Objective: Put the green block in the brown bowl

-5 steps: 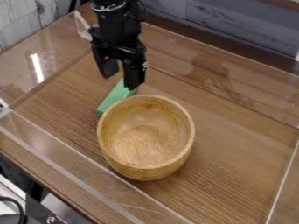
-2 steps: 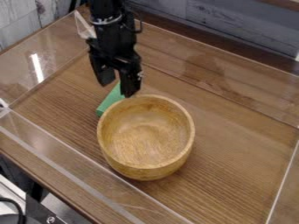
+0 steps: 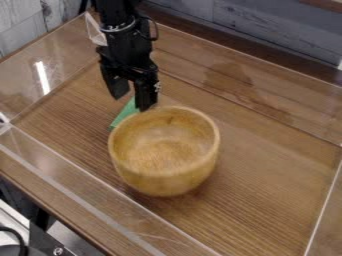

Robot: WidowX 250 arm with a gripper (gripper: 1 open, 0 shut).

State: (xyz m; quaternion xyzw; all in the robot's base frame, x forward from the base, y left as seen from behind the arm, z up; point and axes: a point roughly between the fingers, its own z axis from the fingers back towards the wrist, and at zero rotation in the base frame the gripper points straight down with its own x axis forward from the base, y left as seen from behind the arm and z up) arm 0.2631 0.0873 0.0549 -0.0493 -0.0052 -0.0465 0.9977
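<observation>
The green block (image 3: 122,118) lies flat on the wooden table, touching the far-left side of the brown bowl (image 3: 164,151). Only a small green wedge of it shows, since a finger and the bowl's rim hide the rest. The bowl is light-brown wood, upright, with nothing visible inside. My black gripper (image 3: 130,93) hangs just above the block with its fingers pointing down. It is open, and nothing sits between the fingertips. The right finger (image 3: 143,96) is close to the bowl's rim.
A clear plastic wall (image 3: 54,170) runs around the wooden table (image 3: 267,130), with its near edge along the front left. A grey plank wall (image 3: 267,25) stands behind. Dark cables (image 3: 16,240) hang at the bottom left.
The gripper has drifted a little left and lower toward the green block, staying open. The bowl appears to have shifted slightly to the left.
</observation>
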